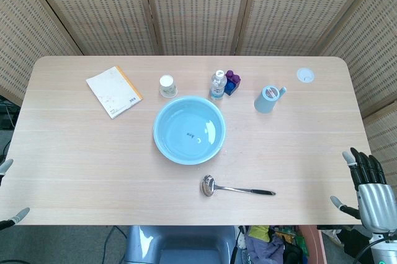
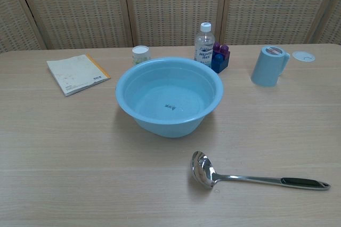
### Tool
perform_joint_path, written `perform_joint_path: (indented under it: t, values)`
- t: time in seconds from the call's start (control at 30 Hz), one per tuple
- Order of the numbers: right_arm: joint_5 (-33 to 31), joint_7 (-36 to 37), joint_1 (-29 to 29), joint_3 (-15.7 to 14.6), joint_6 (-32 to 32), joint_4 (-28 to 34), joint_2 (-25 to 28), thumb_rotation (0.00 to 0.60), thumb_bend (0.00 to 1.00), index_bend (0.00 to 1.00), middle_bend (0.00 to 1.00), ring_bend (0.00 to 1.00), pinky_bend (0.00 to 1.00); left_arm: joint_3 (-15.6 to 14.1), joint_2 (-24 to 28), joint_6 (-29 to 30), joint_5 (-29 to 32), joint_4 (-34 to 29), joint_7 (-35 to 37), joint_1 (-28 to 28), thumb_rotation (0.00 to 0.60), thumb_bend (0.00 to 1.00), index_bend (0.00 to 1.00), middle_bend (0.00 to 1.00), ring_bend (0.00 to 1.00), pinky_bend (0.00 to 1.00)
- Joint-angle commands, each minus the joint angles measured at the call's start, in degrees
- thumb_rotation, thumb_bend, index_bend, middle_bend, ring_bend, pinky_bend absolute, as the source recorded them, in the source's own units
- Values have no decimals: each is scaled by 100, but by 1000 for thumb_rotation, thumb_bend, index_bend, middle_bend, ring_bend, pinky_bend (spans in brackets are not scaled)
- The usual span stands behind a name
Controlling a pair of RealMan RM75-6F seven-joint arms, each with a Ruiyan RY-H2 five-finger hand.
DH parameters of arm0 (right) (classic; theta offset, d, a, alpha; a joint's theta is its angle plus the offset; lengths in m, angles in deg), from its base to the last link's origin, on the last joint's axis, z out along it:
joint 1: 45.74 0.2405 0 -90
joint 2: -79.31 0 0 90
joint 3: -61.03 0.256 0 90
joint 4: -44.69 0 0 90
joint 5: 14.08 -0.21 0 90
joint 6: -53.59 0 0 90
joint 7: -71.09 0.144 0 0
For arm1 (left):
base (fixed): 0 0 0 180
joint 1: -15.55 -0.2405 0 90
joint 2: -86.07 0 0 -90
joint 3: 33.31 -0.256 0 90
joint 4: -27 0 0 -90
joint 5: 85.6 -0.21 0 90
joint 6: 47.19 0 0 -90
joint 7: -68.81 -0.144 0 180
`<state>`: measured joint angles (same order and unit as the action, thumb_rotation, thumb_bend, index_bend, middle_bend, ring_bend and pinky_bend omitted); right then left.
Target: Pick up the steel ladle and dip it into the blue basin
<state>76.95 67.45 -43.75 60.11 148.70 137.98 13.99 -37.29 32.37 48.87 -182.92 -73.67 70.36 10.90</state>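
Steel ladle (image 1: 236, 188) flat on table (image 1: 74, 165), near front edge, just in front of blue basin (image 1: 189, 130), untouched. Right hand (image 1: 369, 186) off table's right edge, fingers (image 1: 363, 165) spread, empty. Risk: thin low handle slips from grasp, skids toward edge. Left hand (image 1: 9, 196) mostly cropped; its state unclear.

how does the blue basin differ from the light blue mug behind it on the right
The round light blue plastic basin is wide, shallow and open-topped, while the light blue plastic mug is narrow, taller than it is wide and closed by a lid. The basin sits mid-table just behind the steel ladle; the mug stands further back on the right. The mug has a side handle; the basin has none. Both are upright and similar in colour.
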Motion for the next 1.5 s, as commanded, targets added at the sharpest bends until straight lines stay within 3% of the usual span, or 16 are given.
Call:
perform_joint_path:
  t: [0.03, 0.2, 0.23, 0.27, 0.3, 0.37, 0.43, 0.47, 0.53, 0.83, 1.0, 1.2, 1.5]
  values:
    - [0, -42, -12, 13, -34, 17, 1, 600, 0, 0, 0, 0, 0, -4, 1, -8, -4, 9, 15, 1, 600, 0, 0, 0, 0, 0]
    - [79, -170, 37, 20, -155, 14, -60, 600, 0, 0, 0, 0, 0, 13, 21, 0, 8, 10, 92, 7, 600, 0, 0, 0, 0, 0]
    - [117, -169, 59, 20, -181, 8, -88, 600, 0, 0, 16, 12, 13, 18, 22, 1, 15, 13, 101, 8, 600, 0, 0, 0, 0, 0]
    - [187, -170, 102, 36, -206, -21, -143, 600, 0, 0, 100, 88, 69, 26, 22, -3, 32, 15, 109, 11, 600, 0, 0, 0, 0, 0]
    - [256, -211, 155, 62, -227, -71, -203, 600, 0, 0, 191, 174, 141, 27, 24, -20, 46, 14, 108, 15, 600, 0, 0, 0, 0, 0]
    - [350, -341, 288, 115, -351, -150, -331, 600, 0, 0, 534, 508, 512, 19, 36, -82, 70, -4, 91, 32, 600, 0, 0, 0, 0, 0]
    - [357, -388, 490, 176, -646, -110, -463, 600, 0, 17, 719, 689, 791, 27, 43, -132, 94, -33, 54, 54, 600, 0, 0, 0, 0, 0]
    - [291, -397, 607, 220, -854, -54, -533, 600, 0, 35, 789, 756, 893, 36, 41, -149, 109, -49, 35, 63, 600, 0, 0, 0, 0, 0]
    - [65, -543, 783, 289, -1261, 65, -628, 600, 0, 68, 858, 823, 979, 40, 41, -169, 131, -68, 23, 68, 600, 0, 0, 0, 0, 0]
    - [-1458, -2214, 1274, 484, -2641, 748, -992, 600, 0, 282, 935, 893, 1000, 77, 42, -263, 232, -81, 25, 110, 600, 0, 0, 0, 0, 0]
    - [-2405, -3386, 1422, 615, -2691, 878, -1564, 600, 0, 430, 956, 911, 1000, 98, 30, -366, 303, -94, -13, 156, 600, 0, 0, 0, 0, 0]
    - [-3667, -4436, 1617, 742, -2551, 1057, -2132, 600, 33, 459, 959, 914, 1000, 106, 18, -392, 333, -104, -52, 163, 600, 0, 0, 0, 0, 0]
    - [-4148, -4960, 1839, 751, -2237, 889, -2771, 600, 164, 472, 959, 914, 1000, 99, -9, -410, 331, -99, -92, 165, 600, 0, 0, 0, 0, 0]
